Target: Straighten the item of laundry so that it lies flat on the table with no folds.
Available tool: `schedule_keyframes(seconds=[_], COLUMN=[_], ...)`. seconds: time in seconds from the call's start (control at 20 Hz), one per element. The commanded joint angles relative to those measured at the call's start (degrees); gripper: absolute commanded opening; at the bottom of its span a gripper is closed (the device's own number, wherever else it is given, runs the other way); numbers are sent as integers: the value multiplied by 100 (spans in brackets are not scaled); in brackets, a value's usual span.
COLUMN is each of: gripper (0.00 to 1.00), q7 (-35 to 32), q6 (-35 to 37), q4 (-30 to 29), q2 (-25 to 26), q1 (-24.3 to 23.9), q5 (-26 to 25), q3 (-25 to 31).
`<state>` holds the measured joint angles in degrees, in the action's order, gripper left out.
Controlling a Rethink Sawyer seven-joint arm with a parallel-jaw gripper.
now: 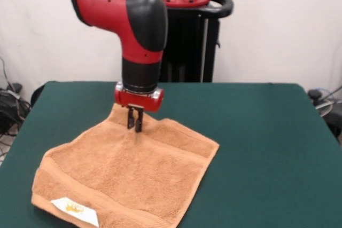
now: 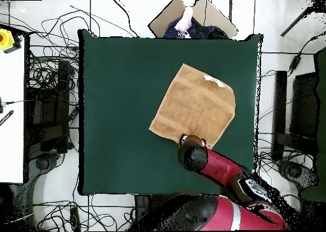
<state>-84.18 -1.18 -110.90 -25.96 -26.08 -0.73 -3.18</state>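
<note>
1. A white label [image 1: 75, 210] with yellow print sits at the towel's near left corner.
2. The towel [image 1: 128, 177] lies spread on the counter [image 1: 267, 148], left of centre, turned diamond-wise.
3. The end effector [image 1: 134, 127] stands upright on the towel's far corner, fingers drawn close together, pinching the cloth there.

Red-black arm [image 1: 140, 22] bent at elbow, wrist vertical; gripper [image 1: 135, 127] pointing straight down, jaws nearly closed.
</note>
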Motion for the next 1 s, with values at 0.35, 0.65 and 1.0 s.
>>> schedule_keyframes(seconds=[0.35,0.65,1.0], gripper=[0,0,0], q7=[-1513,-1503,-1478], q6=[-331,-447,-638], q4=[-435,-424,-488], q2=[29,104,247], q1=[492,702,757], q5=[262,300,247], q3=[120,52,101])
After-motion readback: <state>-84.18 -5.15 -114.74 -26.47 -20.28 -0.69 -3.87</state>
